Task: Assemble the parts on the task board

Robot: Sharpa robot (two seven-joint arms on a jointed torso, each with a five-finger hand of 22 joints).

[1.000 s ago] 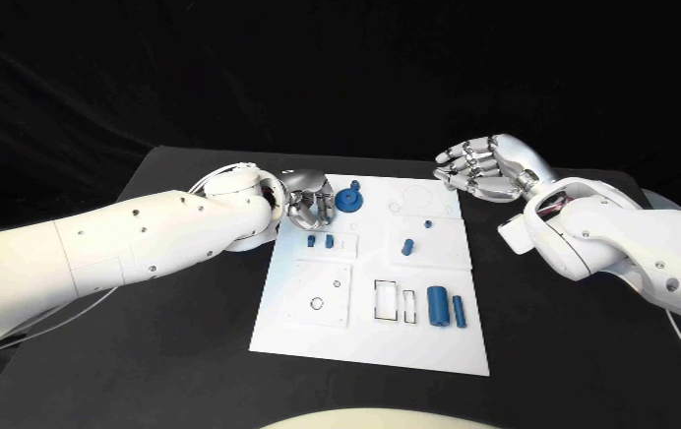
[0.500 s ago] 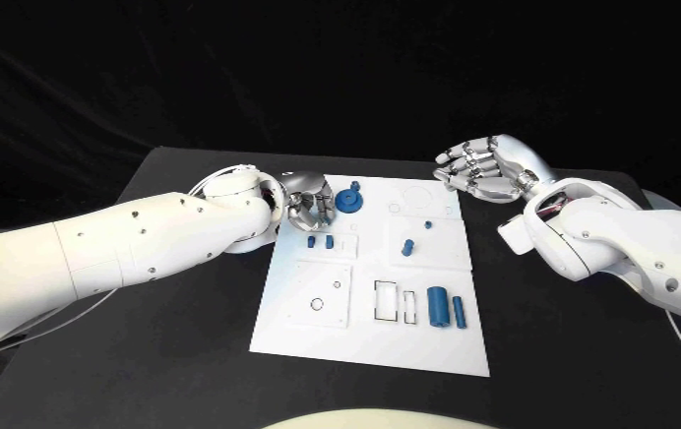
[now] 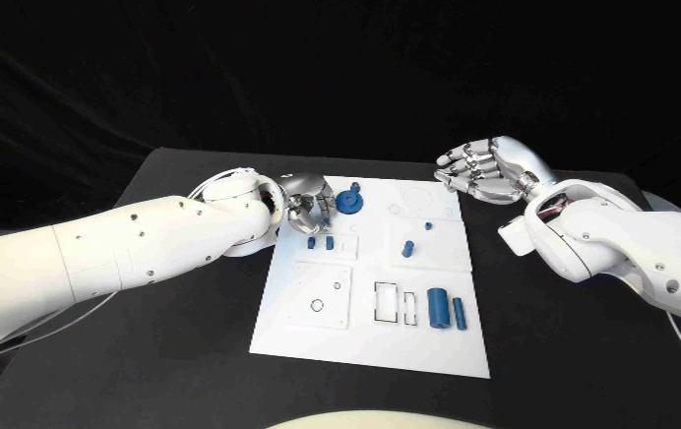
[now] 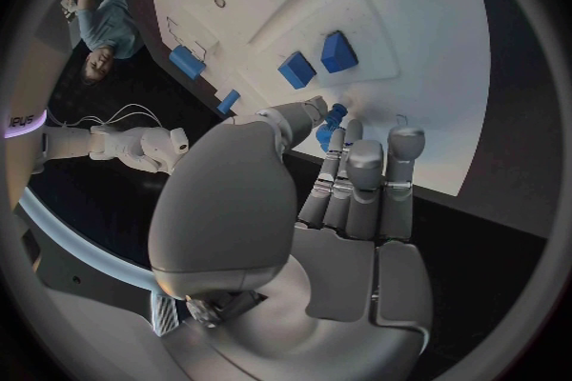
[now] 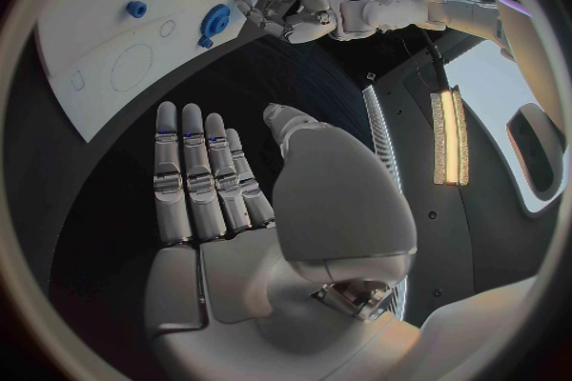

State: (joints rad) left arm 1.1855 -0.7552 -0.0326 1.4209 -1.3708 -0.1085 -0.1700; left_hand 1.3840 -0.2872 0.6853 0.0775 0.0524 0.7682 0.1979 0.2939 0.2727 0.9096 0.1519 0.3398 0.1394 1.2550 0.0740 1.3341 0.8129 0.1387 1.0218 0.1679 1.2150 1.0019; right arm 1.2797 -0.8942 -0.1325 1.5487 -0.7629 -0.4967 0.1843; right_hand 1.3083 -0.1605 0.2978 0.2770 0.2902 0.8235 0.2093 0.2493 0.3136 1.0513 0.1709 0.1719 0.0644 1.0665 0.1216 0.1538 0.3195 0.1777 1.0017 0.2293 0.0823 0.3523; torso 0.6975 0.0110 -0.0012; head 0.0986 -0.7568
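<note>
Pinching small blue part [image 4: 333,118], silver left hand [image 3: 308,204].

Even overhead light leaves the task board [image 3: 372,321] bright against darkness; a lamp strip [image 5: 448,135] glares, and wrist views bend at their rims.

Blue parts [image 3: 439,307] on white task board [image 3: 366,338], black table [image 3: 170,350].
</note>
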